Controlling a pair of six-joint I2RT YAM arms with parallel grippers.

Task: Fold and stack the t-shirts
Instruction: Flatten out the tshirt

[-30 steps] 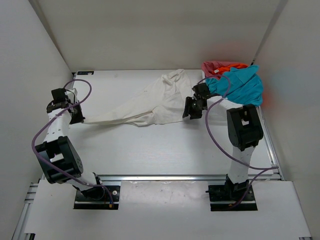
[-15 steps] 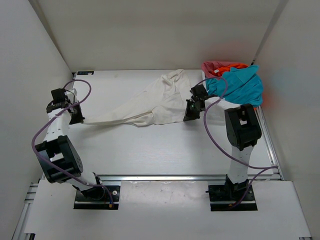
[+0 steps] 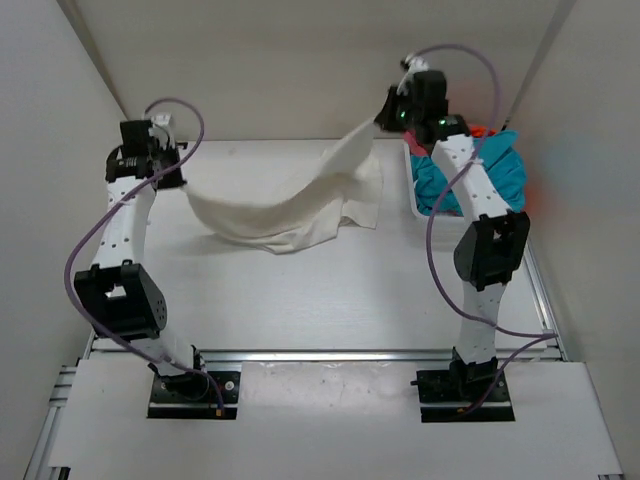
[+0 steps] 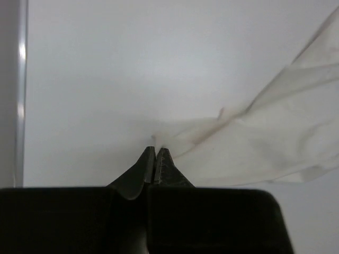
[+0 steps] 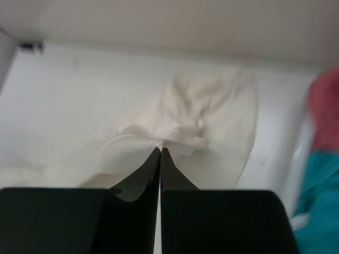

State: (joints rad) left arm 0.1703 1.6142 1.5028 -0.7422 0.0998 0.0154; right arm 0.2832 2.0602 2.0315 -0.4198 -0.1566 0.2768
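The white t-shirt (image 3: 290,210) is being held up at two points and is hanging as a sagging band across the rear of the table (image 3: 300,300). Its lowest folds appear to be resting on the surface. A second ago it was lying low and drawn out along the table; both ends are now being carried higher and further back. This is being judged as a lift to open the garment out before it is laid flat, with no fold made yet.

The cloth is being seen as creased and bunched, particularly at the right end. The left gripper (image 3: 168,172) is being kept closed on a pinch of the left edge, and the right gripper (image 3: 385,115) is likewise clamped on a gathered fold.

The teal-blue shirt (image 3: 497,175) is being left heaped in the basket (image 3: 413,195) at the right.
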